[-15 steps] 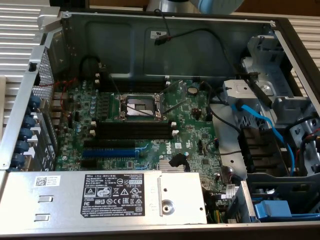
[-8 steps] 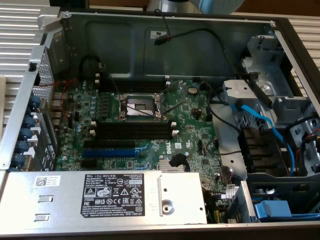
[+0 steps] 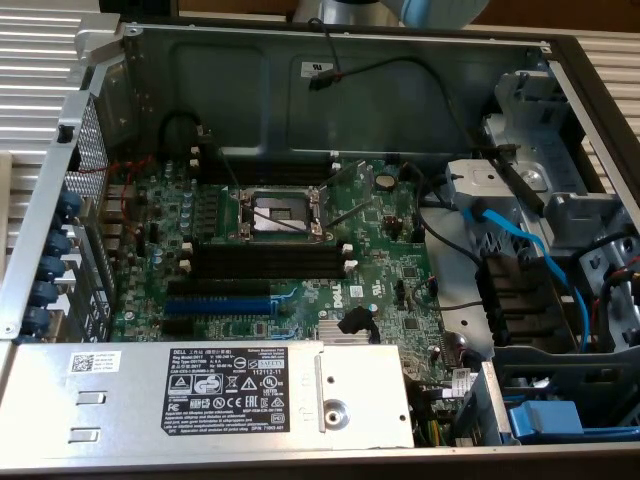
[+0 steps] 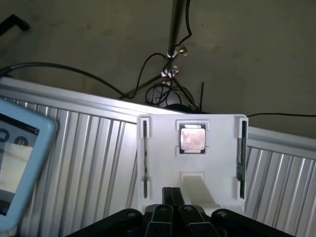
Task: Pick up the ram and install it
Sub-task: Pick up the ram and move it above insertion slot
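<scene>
ram (image 4: 241, 158): long thin dark stick, stood on edge in a side slot of the white plastic holder (image 4: 217, 148), which sits on the ribbed metal tabletop (image 4: 89, 163). long axis: runs straight away from the black two-fingered hand (image 4: 173, 193). hand: fingers together, holding nothing, at the middle of the holder's near edge; ram lies ahead and off to one side. long black memory slots (image 3: 268, 262): unfilled.

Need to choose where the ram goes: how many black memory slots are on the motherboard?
4 black memory slots: two above the CPU socket in the exterior view, two between it and the blue expansion slot. All look empty; none seems hidden.
</scene>
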Controlling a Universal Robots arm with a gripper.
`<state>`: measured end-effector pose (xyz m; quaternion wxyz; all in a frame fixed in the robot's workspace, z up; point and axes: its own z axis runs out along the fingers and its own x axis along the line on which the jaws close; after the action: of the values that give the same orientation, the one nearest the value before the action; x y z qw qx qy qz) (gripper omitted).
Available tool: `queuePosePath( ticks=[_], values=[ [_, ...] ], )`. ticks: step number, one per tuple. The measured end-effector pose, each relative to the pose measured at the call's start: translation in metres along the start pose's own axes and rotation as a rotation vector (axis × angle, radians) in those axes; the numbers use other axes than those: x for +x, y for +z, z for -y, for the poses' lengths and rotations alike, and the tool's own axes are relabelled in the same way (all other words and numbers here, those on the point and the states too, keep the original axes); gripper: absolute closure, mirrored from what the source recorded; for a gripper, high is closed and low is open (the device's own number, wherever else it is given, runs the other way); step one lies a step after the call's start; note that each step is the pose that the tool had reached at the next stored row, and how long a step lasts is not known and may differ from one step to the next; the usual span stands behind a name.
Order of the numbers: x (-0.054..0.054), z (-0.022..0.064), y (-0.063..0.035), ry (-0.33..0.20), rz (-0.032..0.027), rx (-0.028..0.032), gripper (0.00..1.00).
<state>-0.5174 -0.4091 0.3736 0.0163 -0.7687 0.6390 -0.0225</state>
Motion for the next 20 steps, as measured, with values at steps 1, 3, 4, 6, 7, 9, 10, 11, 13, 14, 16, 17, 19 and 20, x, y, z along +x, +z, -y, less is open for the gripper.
queuePosePath(
  ticks=[1, 3, 4, 6, 7, 9, 10, 11, 13, 14, 16, 17, 19, 20],
  values=[
    [0.0013, -0.0003, 0.0008, -0.002, 0.0041, 0.0009, 0.9],
    [0.0024, -0.0003, 0.0014, -0.005, 0.0094, 0.0015, 0.9],
    [0.0028, 0.0002, 0.0015, -0.005, 0.0124, -0.0002, 0.9],
    [0.0038, 0.0015, 0.0017, -0.005, 0.0236, -0.0019, 0.9],
    [0.0047, 0.0025, 0.002, -0.004, 0.0283, -0.0033, 0.9],
    [0.0065, 0.0047, 0.0032, -0.004, 0.0375, -0.0064, 0.9],
    [0.0071, 0.0054, 0.0036, -0.004, 0.0421, -0.0081, 0.9],
    [0.0073, 0.0056, 0.004, -0.004, 0.0461, -0.0089, 0.9],
    [0.0075, 0.0059, 0.0045, -0.003, 0.0518, -0.0107, 0.9],
    [0.0075, 0.0059, 0.0048, -0.003, 0.0531, -0.0118, 0.9],
    [0.0076, 0.006, 0.0058, -0.003, 0.0544, -0.0154, 0.9],
    [0.0077, 0.0061, 0.0062, -0.003, 0.0551, -0.0192, 0.9],
    [0.0079, 0.0065, 0.0074, -0.003, 0.0565, -0.0266, 0.9],
    [0.0081, 0.0067, 0.0082, -0.003, 0.0573, -0.031, 0.9]
  ],
)
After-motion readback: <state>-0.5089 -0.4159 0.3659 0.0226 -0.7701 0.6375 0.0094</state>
